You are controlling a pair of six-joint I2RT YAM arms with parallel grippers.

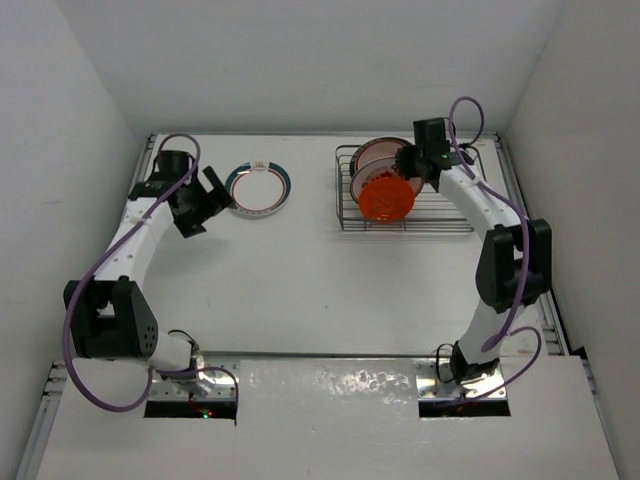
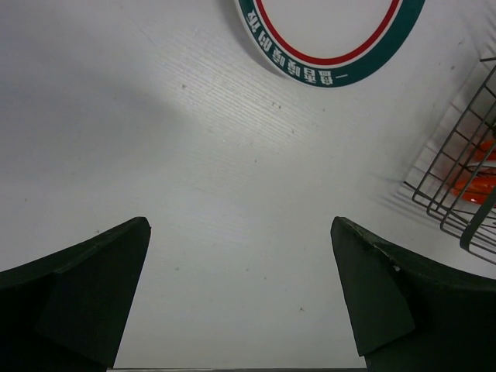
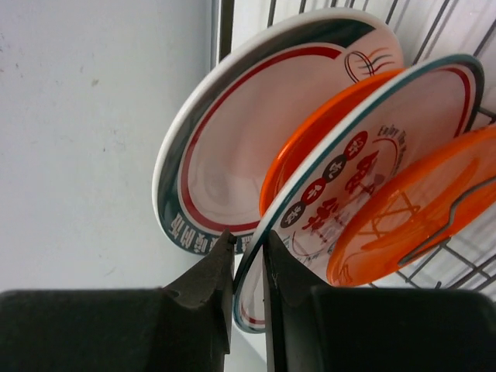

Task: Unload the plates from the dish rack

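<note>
The wire dish rack (image 1: 440, 222) stands at the back right and holds several upright plates. In the right wrist view these are a white plate with a teal and red band (image 3: 217, 147), an orange plate (image 3: 310, 147), a white teal-rimmed plate with red characters (image 3: 364, 178) and a front orange plate (image 3: 418, 209). My right gripper (image 3: 248, 244) is shut on the rim of the plate with red characters; it reaches into the rack in the top view (image 1: 408, 163). A teal-rimmed plate (image 1: 258, 190) lies flat on the table. My left gripper (image 1: 215, 205) is open and empty just left of it.
In the left wrist view my open left gripper (image 2: 240, 232) faces bare white table, with the flat plate (image 2: 333, 75) at the top edge and the rack's corner (image 2: 457, 178) at the right. White walls enclose the table on three sides.
</note>
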